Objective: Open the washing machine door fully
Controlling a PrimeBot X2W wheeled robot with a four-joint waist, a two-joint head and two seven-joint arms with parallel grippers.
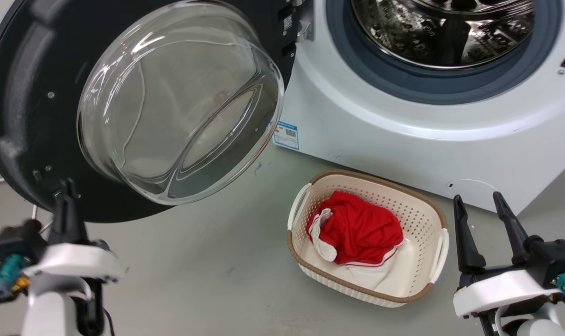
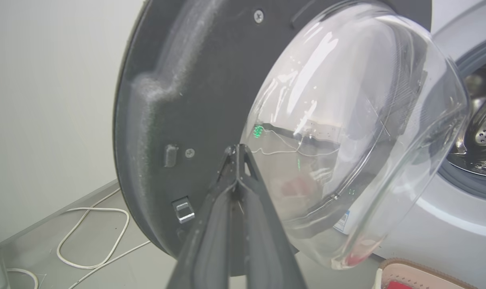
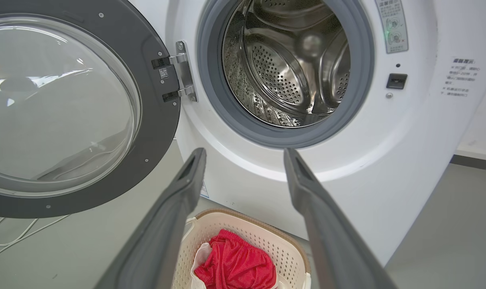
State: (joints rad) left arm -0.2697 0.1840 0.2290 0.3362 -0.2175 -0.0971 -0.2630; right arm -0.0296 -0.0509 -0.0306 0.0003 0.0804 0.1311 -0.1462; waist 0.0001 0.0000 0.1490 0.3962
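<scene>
**A:** Grey floor point(image 1: 193, 270), pale wall point(image 2: 46, 100) at 9 o'clock in the left wrist view. What's where?

**B:** Head view, left to right. Left claw point(image 1: 66, 193) at 8 o'clock: fingers pressed together, nothing between them, tips at the low rim of the washing machine door point(image 1: 21, 93). Can't tell if they're touching or just short. The door is at 10 o'clock, swung well clear of the washing machine point(image 1: 403, 135) at 1 o'clock, drum point(image 1: 445, 28) exposed. Basket point(image 1: 413, 210) with a red garment point(image 1: 357, 228) at 5. Right claw point(image 1: 478, 198) at 4: spread, empty.

**A:** Best way to finish?

**B:** My read is that some swing may be left. Push with the closed tips on the black plastic at the rim farthest from the hinge point(image 3: 182, 70), not on the glass bowl point(image 1: 179, 102). Follow the arc slowly and stop when the hinge resists. The wall looks near.
</scene>
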